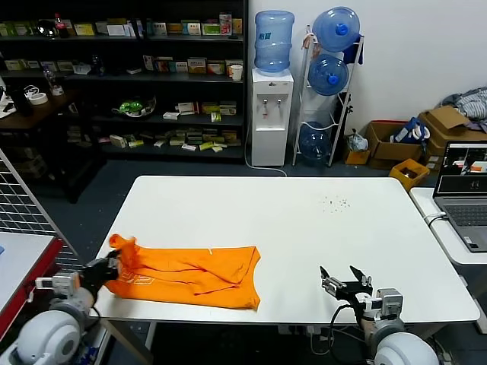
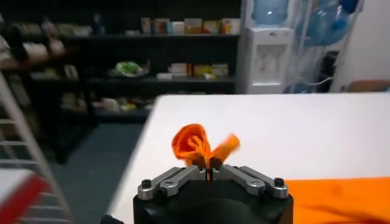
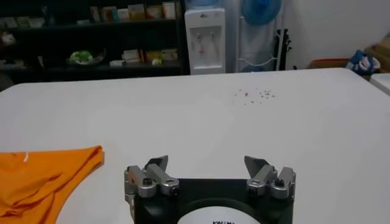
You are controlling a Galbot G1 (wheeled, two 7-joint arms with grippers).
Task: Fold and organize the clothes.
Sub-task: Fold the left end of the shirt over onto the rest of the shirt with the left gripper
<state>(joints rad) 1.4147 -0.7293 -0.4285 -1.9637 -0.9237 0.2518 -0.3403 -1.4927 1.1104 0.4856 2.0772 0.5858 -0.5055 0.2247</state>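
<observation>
The clothes, a bright orange T-shirt (image 1: pixel 190 274), lie folded lengthwise along the near left part of the white table (image 1: pixel 304 220), with white lettering showing near its left end. My left gripper (image 1: pixel 112 264) is shut on the shirt's left end, and a bunched fold of orange cloth (image 2: pixel 198 145) sticks up from between its jaws (image 2: pixel 209 170). My right gripper (image 1: pixel 342 275) stands open above the table's front edge, to the right of the shirt, with nothing between its fingers (image 3: pixel 207 163). The shirt's right end (image 3: pixel 42 179) shows in the right wrist view.
Small crumbs (image 1: pixel 335 203) dot the far right of the table. A laptop (image 1: pixel 466 190) sits on a side table to the right. A wire rack (image 1: pixel 23 205) stands at the left. Shelves (image 1: pixel 129 76), a water dispenser (image 1: pixel 272 106) and boxes (image 1: pixel 392 141) stand behind.
</observation>
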